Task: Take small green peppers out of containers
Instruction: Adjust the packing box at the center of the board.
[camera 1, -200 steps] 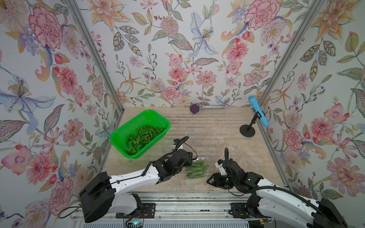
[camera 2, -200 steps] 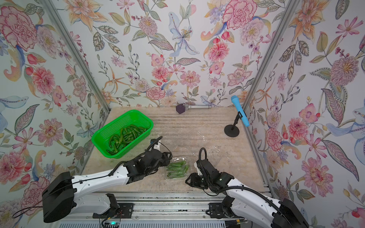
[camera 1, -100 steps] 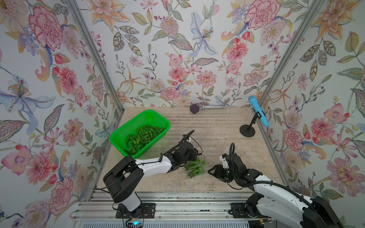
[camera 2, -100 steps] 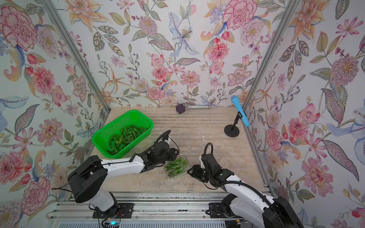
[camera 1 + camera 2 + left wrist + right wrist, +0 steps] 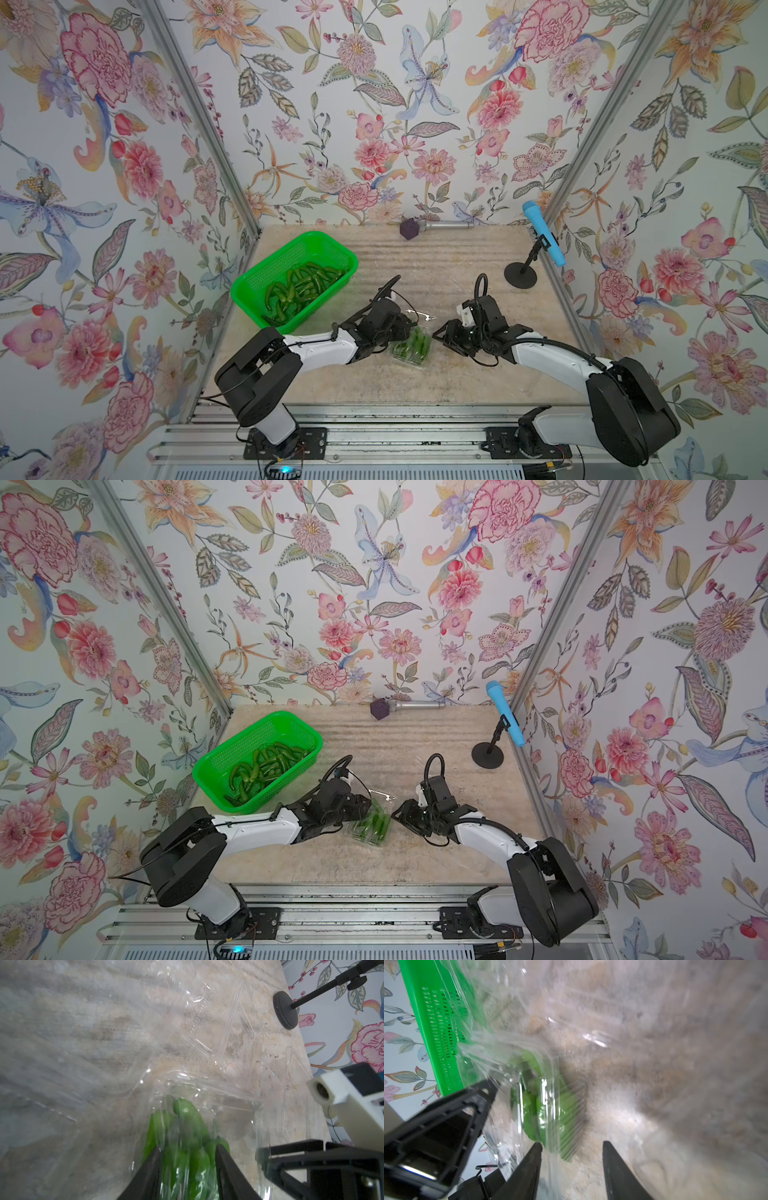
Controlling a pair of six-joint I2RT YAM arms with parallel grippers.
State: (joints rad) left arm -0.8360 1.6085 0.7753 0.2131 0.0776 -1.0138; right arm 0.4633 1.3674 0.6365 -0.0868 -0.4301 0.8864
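Observation:
A clear plastic container (image 5: 411,348) (image 5: 371,828) full of small green peppers (image 5: 185,1118) (image 5: 529,1109) lies on the table near the front middle. My left gripper (image 5: 409,329) (image 5: 365,807) (image 5: 188,1149) reaches in from the left, its two fingers part open over the container. My right gripper (image 5: 438,332) (image 5: 397,814) (image 5: 572,1144) stands open just right of the container, a thin clear plastic edge running between its fingers. More small green peppers (image 5: 301,286) lie loose in the green basket (image 5: 249,286). Other clear plastic (image 5: 207,1012) shows blurred beyond the container.
The green basket (image 5: 212,766) (image 5: 436,1022) stands at the left, close to the wall. A blue microphone (image 5: 542,239) on a black stand (image 5: 519,276) is at the right wall. A silver microphone with a purple head (image 5: 436,226) lies along the back wall.
The left gripper has reached further right over the container and narrowed a little. The right gripper has moved away from the front edge, up to the container's right side.

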